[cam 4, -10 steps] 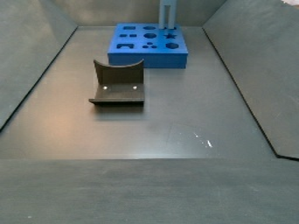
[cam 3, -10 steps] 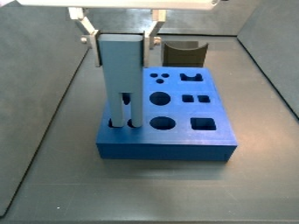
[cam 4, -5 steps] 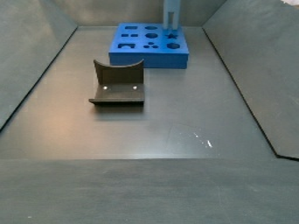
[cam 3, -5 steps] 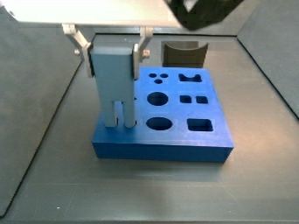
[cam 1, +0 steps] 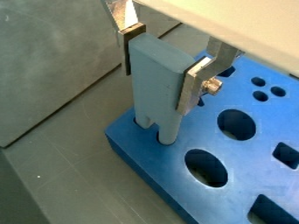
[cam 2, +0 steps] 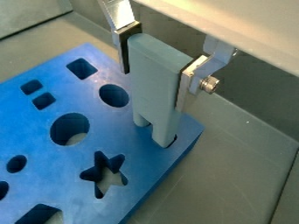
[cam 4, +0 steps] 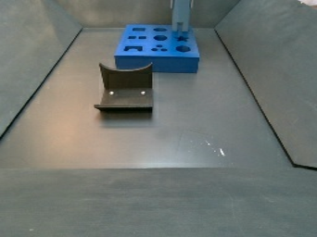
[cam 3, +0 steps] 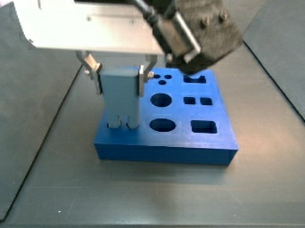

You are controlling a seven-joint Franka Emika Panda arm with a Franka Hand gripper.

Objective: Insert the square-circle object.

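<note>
Two silver fingers (cam 1: 197, 83) of the gripper (cam 1: 162, 59) are clamped on the upper part of the block (cam 1: 158, 79), one on each narrow side, seen in both wrist views (cam 2: 160, 63). The block (cam 3: 121, 89) stands upright at a corner of the blue board (cam 3: 179, 134), its two legs going down into holes there; in a wrist view (cam 2: 158, 83) the legs meet the board (cam 2: 70, 149) near its edge. Around it the board shows round, square and star-shaped holes. In a side view the board (cam 4: 158, 51) sits at the far end of the grey floor (cam 4: 173, 139), with the block (cam 4: 181, 14) rising from one corner. A dark curved block (cam 4: 124, 89) lies well apart from the board, nearer the middle of the floor.
</note>
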